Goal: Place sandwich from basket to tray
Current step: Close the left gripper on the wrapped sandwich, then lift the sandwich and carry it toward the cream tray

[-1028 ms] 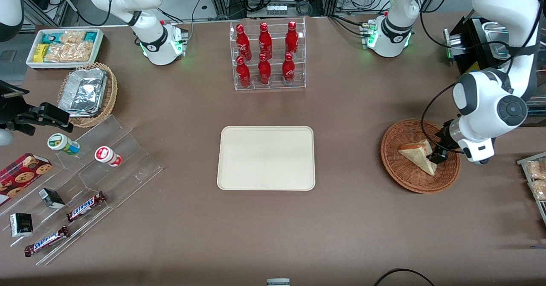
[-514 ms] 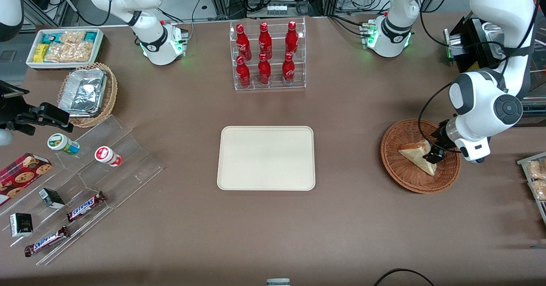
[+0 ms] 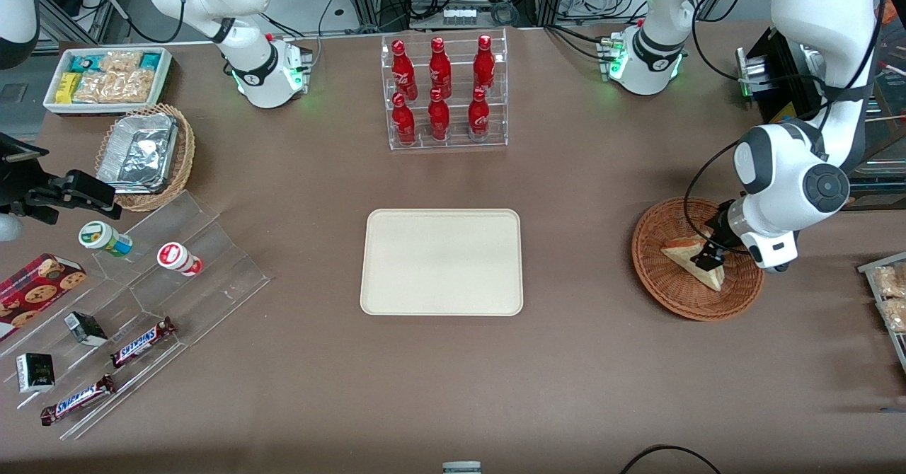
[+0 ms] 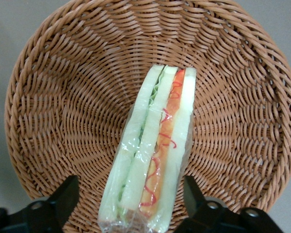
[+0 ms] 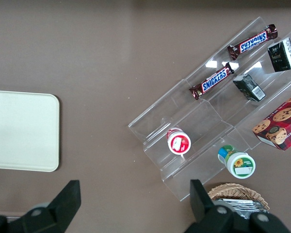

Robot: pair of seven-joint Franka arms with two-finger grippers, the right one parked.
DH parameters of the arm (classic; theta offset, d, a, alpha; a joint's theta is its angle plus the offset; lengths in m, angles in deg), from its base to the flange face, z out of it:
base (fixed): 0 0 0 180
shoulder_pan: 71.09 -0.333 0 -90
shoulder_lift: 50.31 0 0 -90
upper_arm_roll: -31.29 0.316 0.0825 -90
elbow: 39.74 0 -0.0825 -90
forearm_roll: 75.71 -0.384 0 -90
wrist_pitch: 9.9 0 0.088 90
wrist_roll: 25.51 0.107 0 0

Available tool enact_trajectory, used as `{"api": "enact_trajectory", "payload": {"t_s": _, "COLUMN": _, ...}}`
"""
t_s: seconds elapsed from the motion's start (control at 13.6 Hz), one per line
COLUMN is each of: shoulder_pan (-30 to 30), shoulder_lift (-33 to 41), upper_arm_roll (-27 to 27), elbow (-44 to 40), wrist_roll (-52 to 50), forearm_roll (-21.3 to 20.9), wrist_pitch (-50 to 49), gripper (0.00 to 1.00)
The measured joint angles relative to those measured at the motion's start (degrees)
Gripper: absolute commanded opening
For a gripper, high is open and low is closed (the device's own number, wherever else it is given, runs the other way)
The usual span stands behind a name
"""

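One gripper (image 3: pixel 710 256), fingers spread wide, empty, astride sandwich (image 3: pixel 695 259) in basket (image 3: pixel 672 291), right of frame.
Could slip off slick wrap or crush soft bread.

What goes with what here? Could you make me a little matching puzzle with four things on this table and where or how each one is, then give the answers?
Things:
1. sandwich
2. tray
3. gripper
4. red bottles

States:
A. standing in a clear rack
B. open, fingers on either side of the sandwich
C. lying in the reddish-brown basket
D. bare, with nothing on it

Pairs: 1-C, 2-D, 3-B, 4-A
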Motion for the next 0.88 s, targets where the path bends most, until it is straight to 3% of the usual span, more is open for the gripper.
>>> {"api": "enact_trajectory", "payload": {"t_s": 0.07, "shoulder_pan": 0.00, "shoulder_lift": -0.01, "upper_arm_roll": 0.00, "elbow": 0.00, "wrist_roll": -0.03, "forearm_roll": 0.02, "wrist_pitch": 0.02, "gripper": 0.09}}
{"api": "enact_trajectory", "payload": {"t_s": 0.51, "shoulder_pan": 0.04, "shoulder_lift": 0.26, "upper_arm_roll": -0.76, "elbow": -0.54, "wrist_roll": -0.10, "forearm_roll": 0.04, "wrist_pitch": -0.78, "gripper": 0.11}}
{"api": "enact_trajectory", "payload": {"t_s": 0.88, "shoulder_pan": 0.22, "shoulder_lift": 4.29, "upper_arm_roll": -5.99, "elbow": -4.45, "wrist_roll": 0.10, "forearm_roll": -2.45, "wrist_pitch": -11.96, "gripper": 0.13}}
